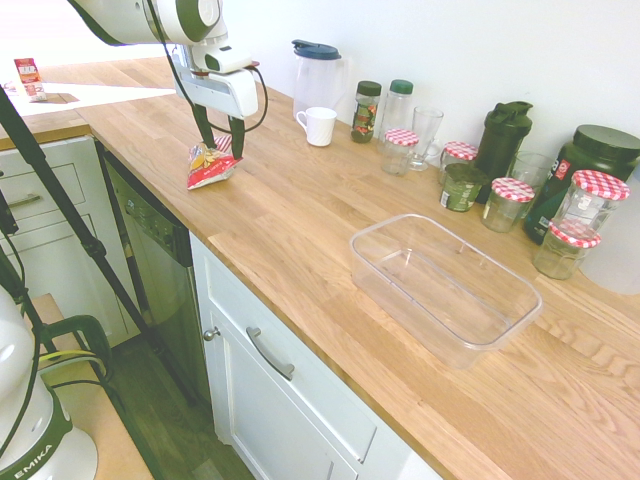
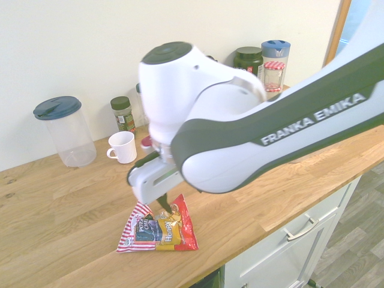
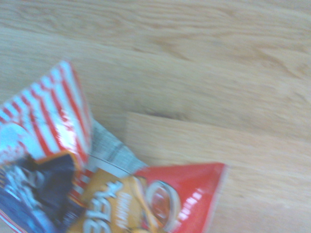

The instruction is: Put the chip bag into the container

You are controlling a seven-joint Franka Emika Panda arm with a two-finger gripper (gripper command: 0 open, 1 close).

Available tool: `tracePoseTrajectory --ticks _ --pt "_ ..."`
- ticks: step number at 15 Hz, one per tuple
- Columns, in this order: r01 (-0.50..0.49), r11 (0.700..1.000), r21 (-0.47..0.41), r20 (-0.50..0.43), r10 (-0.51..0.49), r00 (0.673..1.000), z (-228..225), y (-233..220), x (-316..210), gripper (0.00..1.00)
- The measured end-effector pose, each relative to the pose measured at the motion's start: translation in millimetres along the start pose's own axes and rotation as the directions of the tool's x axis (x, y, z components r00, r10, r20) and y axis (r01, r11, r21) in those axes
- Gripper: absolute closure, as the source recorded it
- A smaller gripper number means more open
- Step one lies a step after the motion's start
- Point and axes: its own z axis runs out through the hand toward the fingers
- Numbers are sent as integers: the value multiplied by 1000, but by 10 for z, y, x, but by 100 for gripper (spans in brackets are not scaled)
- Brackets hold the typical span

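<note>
Where the desk point(image 1: 300, 240) meets the wall, a row of vessels stands: a clear pitcher point(image 1: 318, 72) with a dark blue lid, a white mug point(image 1: 320, 126), two spice bottles point(image 1: 368, 110), a drinking glass point(image 1: 425, 135), a dark shaker point(image 1: 502, 138), a large dark tub point(image 1: 590, 165) and several glass jars point(image 1: 507, 204) with red-checked lids. All of these stand clear of the open wood between bag and container.

The chip bag point(image 2: 157, 227) lies flat near the front edge of the desk, well apart from the container point(image 1: 443, 286), which sits further along the same surface. The bag is crinkled and glossy, mostly red, with a red-and-white striped corner, a dark blue panel and a yellow-orange area carrying white lettering. In the wrist view the bag point(image 3: 97, 194) fills the lower part of the picture, slightly blurred.

The container is a clear plastic rectangle with rounded corners and low walls. The desk is light, jointed wood with visible grain; white cabinet fronts with metal handles sit below it.

The pincer point(image 1: 222, 133) hangs just above the bag, pointing steeply down, its dark fingers point(image 1: 238, 136) spread apart and holding nothing.
</note>
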Motion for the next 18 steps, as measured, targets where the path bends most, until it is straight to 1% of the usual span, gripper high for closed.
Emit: tracePoseTrajectory --ticks 3,5,9,10,18 --pt "23 1000 -11 -6 -23 1000 146 -552 -82 0" --pt "35 999 -15 0 -35 999 217 -838 -116 0" --pt "44 999 -33 4 -44 999 440 -1177 -182 0" --pt "40 999 -37 2 -40 999 494 -1215 -158 100" --pt "34 999 -41 16 -33 999 516 -1266 -126 100"
